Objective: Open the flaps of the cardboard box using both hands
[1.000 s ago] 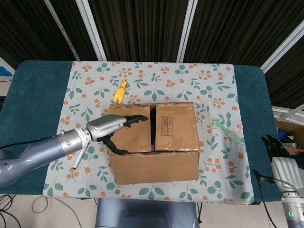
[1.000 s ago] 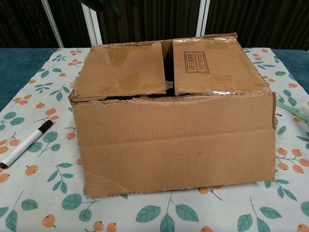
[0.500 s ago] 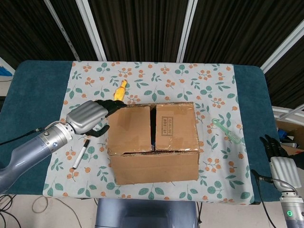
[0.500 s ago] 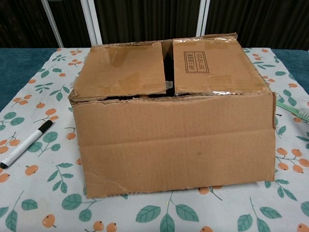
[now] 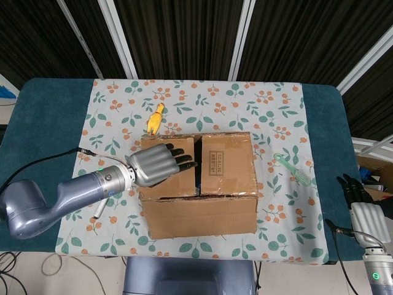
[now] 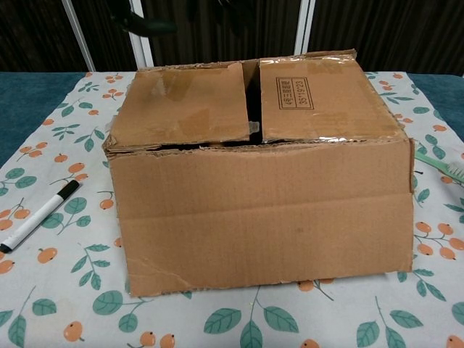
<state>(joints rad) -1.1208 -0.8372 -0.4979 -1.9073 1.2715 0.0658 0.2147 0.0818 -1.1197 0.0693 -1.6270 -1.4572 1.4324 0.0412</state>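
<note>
The cardboard box (image 5: 196, 206) (image 6: 254, 210) stands in the middle of the table with both top flaps down. A dark gap (image 5: 198, 166) runs between the left flap (image 6: 185, 105) and the right flap (image 5: 227, 163). My left hand (image 5: 158, 165) is spread flat over the left flap, its dark fingertips (image 5: 187, 161) reaching toward the gap and holding nothing. The chest view shows only a dark finger (image 6: 148, 27) of it, above the box. My right hand (image 5: 362, 212) hangs off the table's right edge with its fingers extended, holding nothing.
A yellow rubber chicken (image 5: 155, 118) lies behind the box. A marker (image 6: 40, 215) lies left of the box, partly under my left arm in the head view. A green brush (image 5: 293, 170) (image 6: 438, 163) lies right of the box. A floral cloth (image 5: 270, 117) covers the table.
My left hand drew back to the left of the box, then swung back over the left flap. The flaps stay down. The right hand has barely moved.
</note>
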